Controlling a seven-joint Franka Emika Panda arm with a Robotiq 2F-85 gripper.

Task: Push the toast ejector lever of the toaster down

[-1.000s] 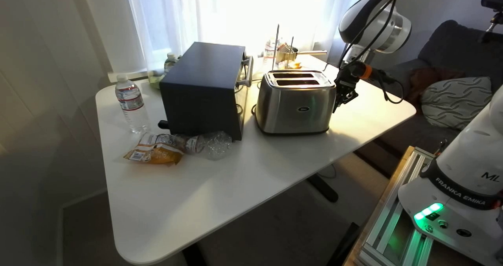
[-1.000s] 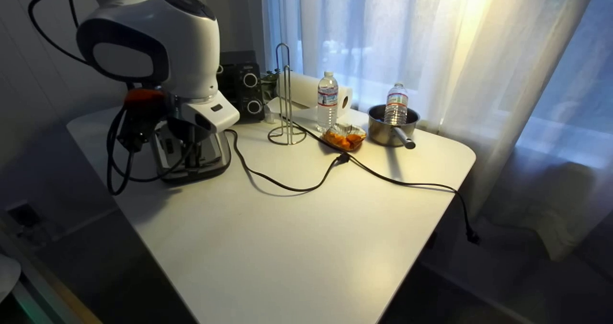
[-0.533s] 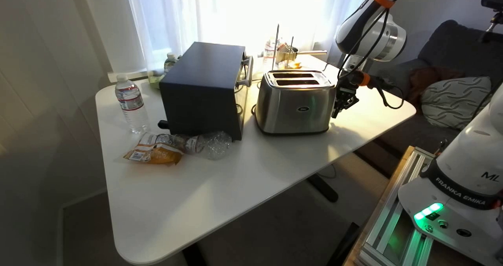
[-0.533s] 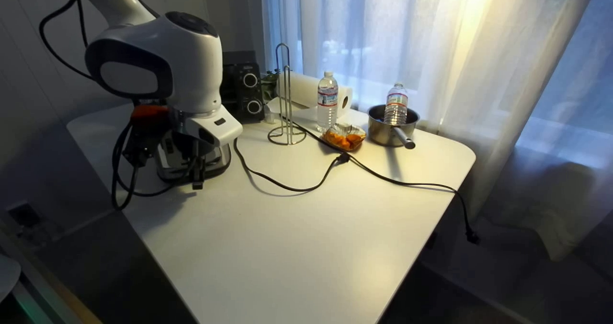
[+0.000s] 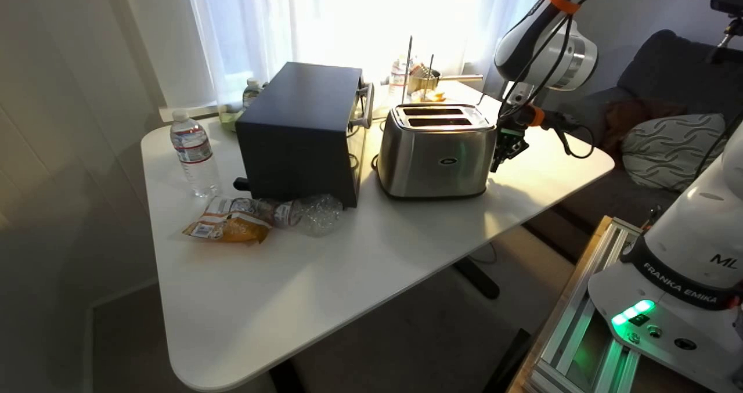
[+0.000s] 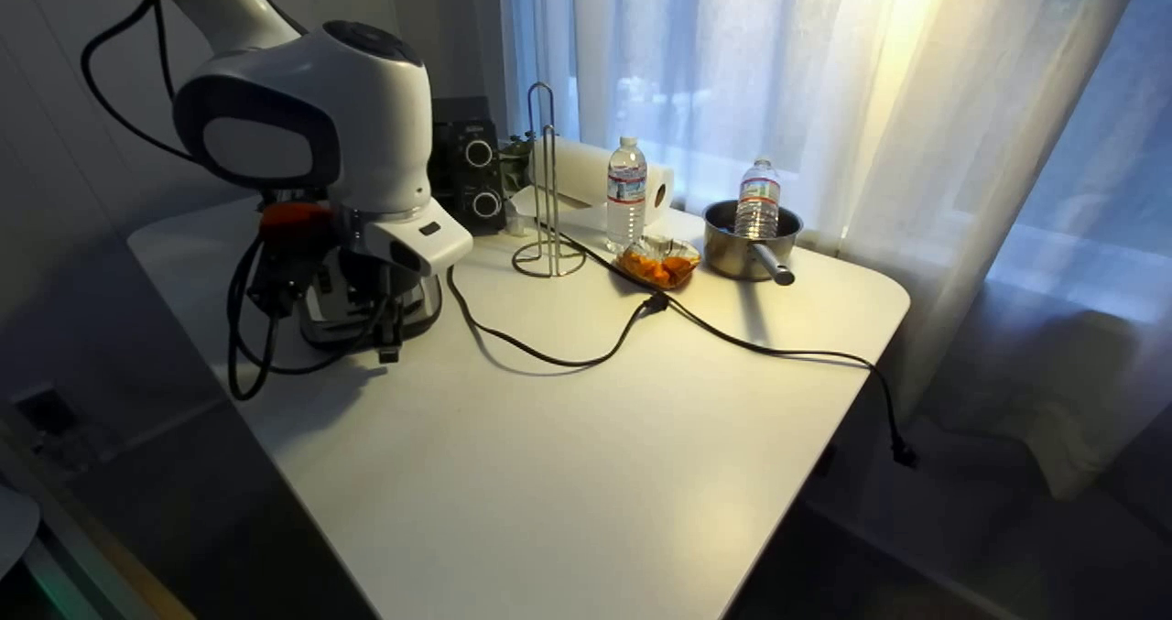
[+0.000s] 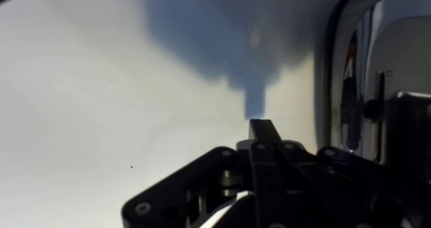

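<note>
The silver toaster [image 5: 438, 158] stands upright on the white table in an exterior view. My gripper [image 5: 494, 168] points down beside its narrow end face. In an exterior view the arm and gripper [image 6: 389, 353] hide much of the toaster [image 6: 334, 322]. In the wrist view the gripper [image 7: 264, 131] is shut with nothing between its fingertips, above bare table. The toaster's shiny end face [image 7: 407, 53] lies to the right, apart from the fingertips. A dark block [image 7: 407, 130] with a bright edge is in front of that face; I cannot tell for sure whether it is the ejector lever.
A black boxy appliance [image 5: 299, 137] stands beside the toaster. A bottle [image 5: 194, 155] and an orange snack bag [image 5: 232, 222] lie beyond it. A wire holder [image 6: 549, 190], a bottle [image 6: 626, 194], a pot [image 6: 751, 244] and a black cord [image 6: 549, 359] are also on the table.
My gripper has moved lower beside the toaster's end face. In an exterior view the arm has shifted down and slightly right, mostly in the first half second. The toaster has not moved.
</note>
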